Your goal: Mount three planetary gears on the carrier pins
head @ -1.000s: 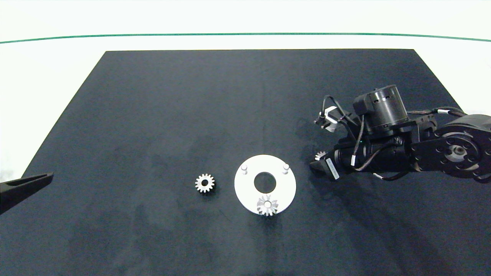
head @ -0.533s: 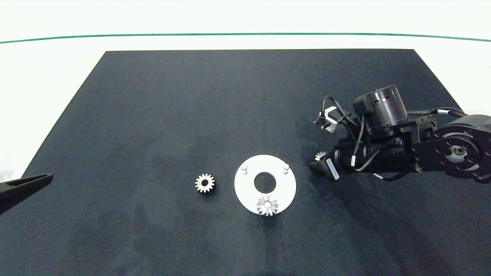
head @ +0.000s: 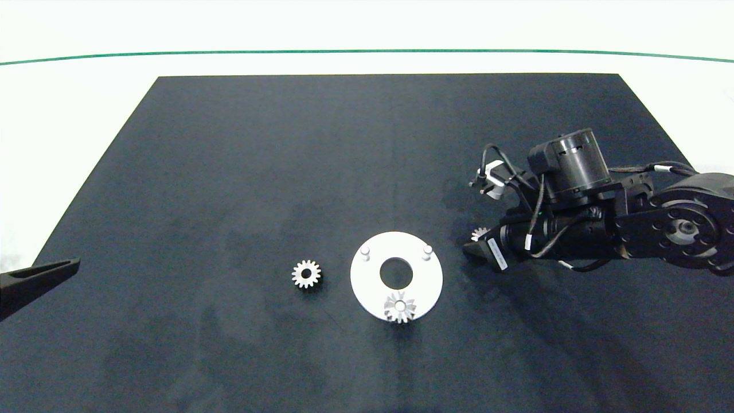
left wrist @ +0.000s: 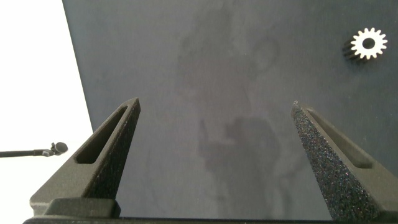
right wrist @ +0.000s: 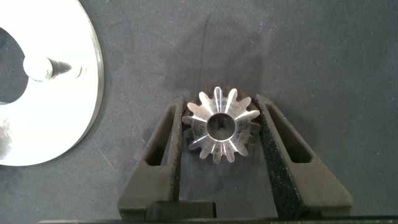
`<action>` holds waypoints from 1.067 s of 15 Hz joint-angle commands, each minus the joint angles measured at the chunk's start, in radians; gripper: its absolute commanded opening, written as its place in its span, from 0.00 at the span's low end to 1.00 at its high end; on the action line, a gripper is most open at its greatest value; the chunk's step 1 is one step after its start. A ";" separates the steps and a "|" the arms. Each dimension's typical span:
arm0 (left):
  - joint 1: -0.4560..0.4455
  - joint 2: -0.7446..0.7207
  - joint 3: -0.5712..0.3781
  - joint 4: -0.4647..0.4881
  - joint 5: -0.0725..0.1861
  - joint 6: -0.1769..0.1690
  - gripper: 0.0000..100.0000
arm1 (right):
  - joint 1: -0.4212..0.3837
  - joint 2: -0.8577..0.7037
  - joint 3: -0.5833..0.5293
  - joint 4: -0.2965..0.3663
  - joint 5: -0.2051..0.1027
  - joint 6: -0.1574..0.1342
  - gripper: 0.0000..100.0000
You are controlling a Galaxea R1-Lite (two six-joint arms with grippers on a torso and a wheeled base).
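The white disc (head: 427, 281) lies on the mat with two bare carrier pins (head: 364, 251) (head: 426, 250) at its far side. One planetary gear (head: 399, 307) sits on the near pin. Another gear (head: 306, 274) lies loose to the left of the disc. To the right of the disc a further gear (head: 477, 233) (right wrist: 222, 124) rests on the mat. My right gripper (head: 476, 240) (right wrist: 219, 102) is shut on it, both pads touching its teeth. At the left edge my left gripper (head: 40, 274) (left wrist: 214, 104) hangs open with nothing in it.
A black mat (head: 287, 160) covers the white table. The disc's rim (right wrist: 56, 124) and one pin (right wrist: 38, 67) show beside the right gripper. The loose gear (left wrist: 369, 43) shows far off in the left wrist view.
The right arm has shifted very slightly. The gears, the disc and the left arm stay where they were.
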 commanded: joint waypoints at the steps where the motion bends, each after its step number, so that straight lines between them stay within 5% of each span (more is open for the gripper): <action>1: 0.000 0.001 0.000 0.002 0.000 0.002 1.00 | -0.001 0.002 0.002 0.002 0.000 -0.001 0.04; 7: 0.000 0.002 -0.001 0.016 0.000 0.014 1.00 | 0.001 -0.035 -0.001 0.040 -0.016 -0.006 0.01; 12: 0.000 0.004 -0.001 0.016 0.000 0.014 1.00 | 0.039 -0.066 -0.193 0.261 -0.023 -0.018 0.01; 13: 0.000 0.004 -0.001 0.016 0.000 0.014 1.00 | 0.067 -0.069 -0.219 0.290 -0.034 -0.018 0.01; 16: 0.000 0.001 -0.003 0.016 0.000 0.014 1.00 | 0.176 -0.047 -0.271 0.347 -0.129 -0.020 0.01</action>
